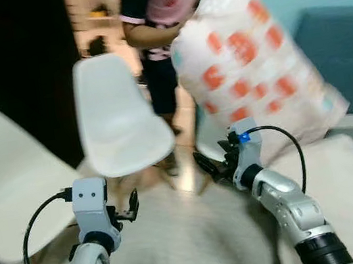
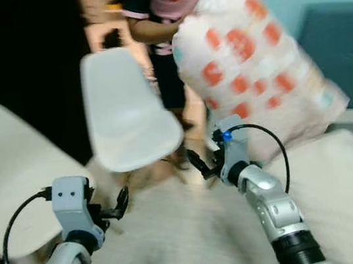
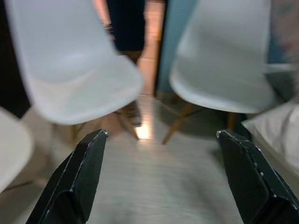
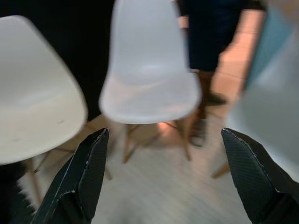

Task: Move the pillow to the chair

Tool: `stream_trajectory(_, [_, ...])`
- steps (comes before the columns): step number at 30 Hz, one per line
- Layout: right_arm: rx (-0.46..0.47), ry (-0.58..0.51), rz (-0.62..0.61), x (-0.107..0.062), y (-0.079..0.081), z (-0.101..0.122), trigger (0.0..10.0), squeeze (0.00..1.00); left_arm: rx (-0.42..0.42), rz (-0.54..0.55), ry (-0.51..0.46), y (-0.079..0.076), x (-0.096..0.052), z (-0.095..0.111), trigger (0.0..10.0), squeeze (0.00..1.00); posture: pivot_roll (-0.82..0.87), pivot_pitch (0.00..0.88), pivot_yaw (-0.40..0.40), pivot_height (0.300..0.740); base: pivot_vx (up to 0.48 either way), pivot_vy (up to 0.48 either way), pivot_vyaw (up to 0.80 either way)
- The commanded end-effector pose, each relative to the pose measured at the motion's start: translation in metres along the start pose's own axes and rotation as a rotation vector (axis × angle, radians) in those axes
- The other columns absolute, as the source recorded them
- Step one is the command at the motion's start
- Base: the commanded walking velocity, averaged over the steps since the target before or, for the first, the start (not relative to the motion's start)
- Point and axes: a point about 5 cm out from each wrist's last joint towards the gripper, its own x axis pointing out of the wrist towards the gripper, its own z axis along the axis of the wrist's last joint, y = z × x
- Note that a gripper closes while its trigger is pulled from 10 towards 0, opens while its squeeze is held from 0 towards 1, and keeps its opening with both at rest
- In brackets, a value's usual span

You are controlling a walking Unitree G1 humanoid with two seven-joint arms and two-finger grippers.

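A person (image 1: 152, 16) stands at the back and holds a white pillow (image 1: 246, 62) with orange patches up off the floor, at the upper right. A white shell chair (image 1: 117, 114) stands in the middle, just left of the person. My left gripper (image 1: 133, 205) is open and empty, low and in front of that chair, as the left wrist view also shows (image 3: 161, 134). Below the pillow's lower edge, my right gripper (image 1: 209, 165) is open with nothing in it, and its wrist camera faces the chairs (image 4: 164, 131). The pictures are blurred.
A second white chair (image 1: 4, 177) stands at the left and a third (image 3: 224, 60) at the right, partly behind the pillow. A pale mattress or cushion (image 1: 351, 185) lies at the lower right, with a blue panel (image 1: 340, 48) behind it. Pale flooring (image 1: 185, 237) spreads before me.
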Motion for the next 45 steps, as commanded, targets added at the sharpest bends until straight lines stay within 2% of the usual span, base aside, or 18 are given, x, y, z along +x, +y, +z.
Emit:
stream_trajectory(1, [-0.015, 0.0, 0.002, 0.001, 0.002, 0.004, 10.0, 0.0, -0.007, -0.007, 0.002, 0.0, 0.0, 0.0, 10.0, 0.0, 0.09, 0.0, -0.031, 0.74, 0.0, 0.0, -0.79])
stream_trajectory(33, [0.008, 0.013, 0.024, 0.002, 0.004, 0.004, 10.0, 0.0, -0.028, -0.037, 0.056, -0.002, 0.003, -0.007, 10.0, 0.0, 0.08, 0.0, -0.034, 0.74, 0.0, 0.0, -0.79])
stream_trajectory(45, [-0.004, 0.017, 0.013, 0.002, 0.004, 0.002, 10.0, 0.0, -0.031, -0.017, 0.069, 0.001, 0.003, -0.011, 10.0, 0.0, 0.08, 0.0, -0.033, 0.74, 0.0, 0.0, 0.0])
